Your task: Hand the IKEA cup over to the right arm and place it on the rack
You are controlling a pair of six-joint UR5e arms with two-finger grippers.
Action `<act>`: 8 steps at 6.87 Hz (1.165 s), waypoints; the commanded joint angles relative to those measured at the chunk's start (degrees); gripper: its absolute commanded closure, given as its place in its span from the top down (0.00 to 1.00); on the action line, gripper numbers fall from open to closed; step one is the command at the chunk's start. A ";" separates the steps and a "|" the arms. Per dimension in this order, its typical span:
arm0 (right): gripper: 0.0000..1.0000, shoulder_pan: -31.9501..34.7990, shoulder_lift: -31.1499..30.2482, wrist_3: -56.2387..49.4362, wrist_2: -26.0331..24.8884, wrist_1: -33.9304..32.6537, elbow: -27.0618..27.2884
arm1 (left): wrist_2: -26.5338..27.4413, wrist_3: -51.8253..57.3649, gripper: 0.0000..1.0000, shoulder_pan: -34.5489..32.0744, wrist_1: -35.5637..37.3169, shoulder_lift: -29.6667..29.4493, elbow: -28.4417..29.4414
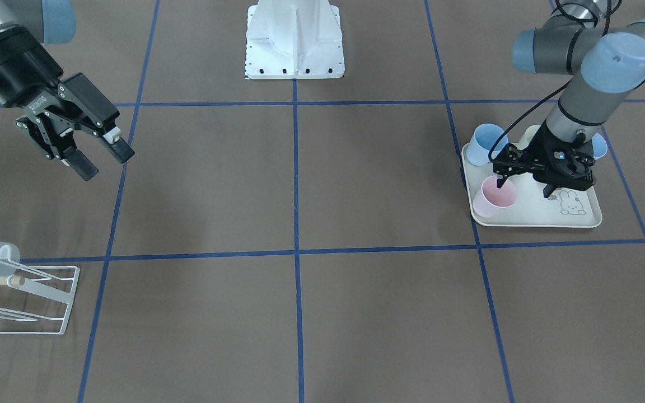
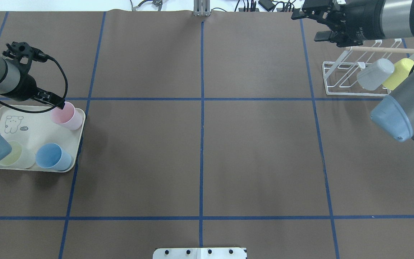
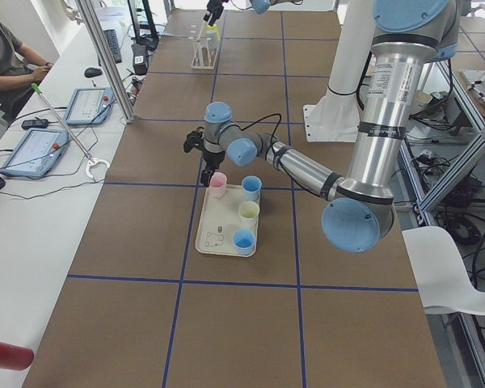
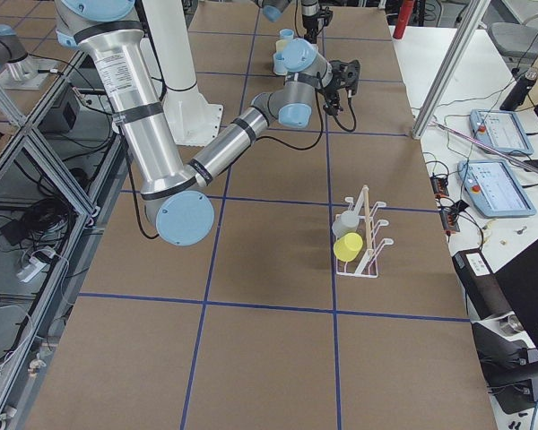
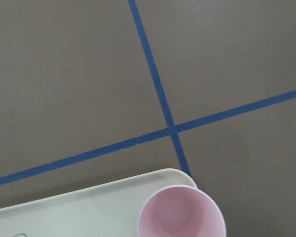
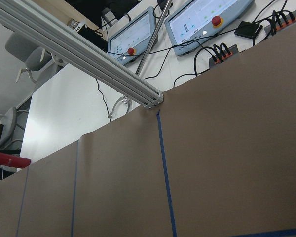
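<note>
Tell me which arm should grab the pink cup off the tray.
Left. Its gripper is at the pink cup on the tray, jaws open, one finger at the rim. The right gripper hangs open across the table, near the rack.

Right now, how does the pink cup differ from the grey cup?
The pink cup stands upright, mouth up, on the tray; the grey cup sits tilted on the rack. The pink cup stands apart from the nearest blue cup; the grey cup is close beside a yellow cup. Both are plain, handleless, tapered cups.
</note>
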 commanded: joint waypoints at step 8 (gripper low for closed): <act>1.00 -0.01 1.27 1.51 0.00 1.77 -0.90 | 0.00 2.43 0.20 2.92 -2.56 -0.33 4.38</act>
